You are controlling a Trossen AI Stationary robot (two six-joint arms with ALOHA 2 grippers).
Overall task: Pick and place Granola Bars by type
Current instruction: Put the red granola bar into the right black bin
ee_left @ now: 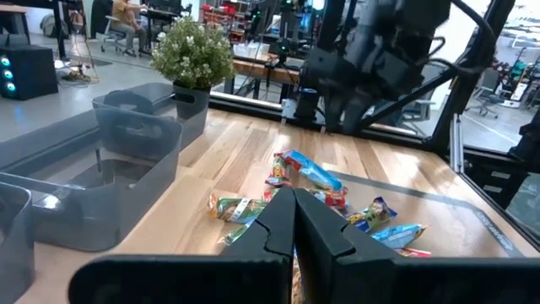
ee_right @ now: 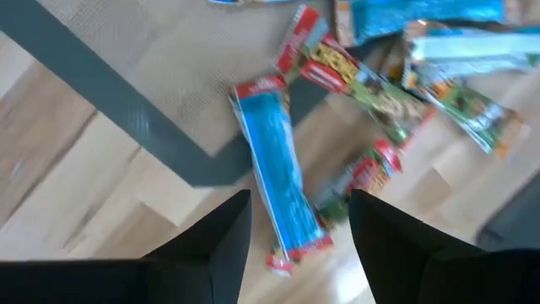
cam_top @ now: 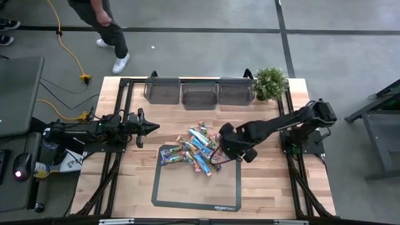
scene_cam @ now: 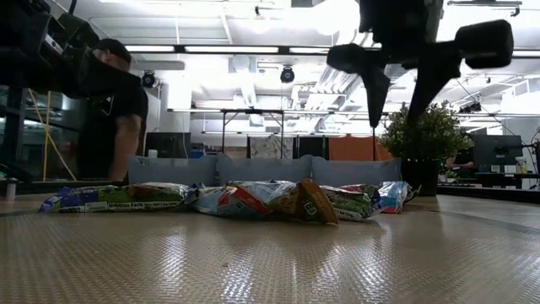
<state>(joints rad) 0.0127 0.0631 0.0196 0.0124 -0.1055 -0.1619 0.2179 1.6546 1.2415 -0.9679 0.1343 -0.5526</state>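
Right gripper [ee_right: 297, 221]: fingers apart, empty, above blue bar [ee_right: 277, 169] at pile's right edge.
Left gripper [cam_top: 152, 127]: fingers together, near table's left edge.
Granola bars [cam_top: 195, 146]: heaped mid-table, on mat's [cam_top: 167, 187] far edge.

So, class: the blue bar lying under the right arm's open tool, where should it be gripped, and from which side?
Grip the blue bar across its narrow middle, coming straight down from above. It lies flat and long on the table, and the right tool hangs open above it, one finger to each long edge.
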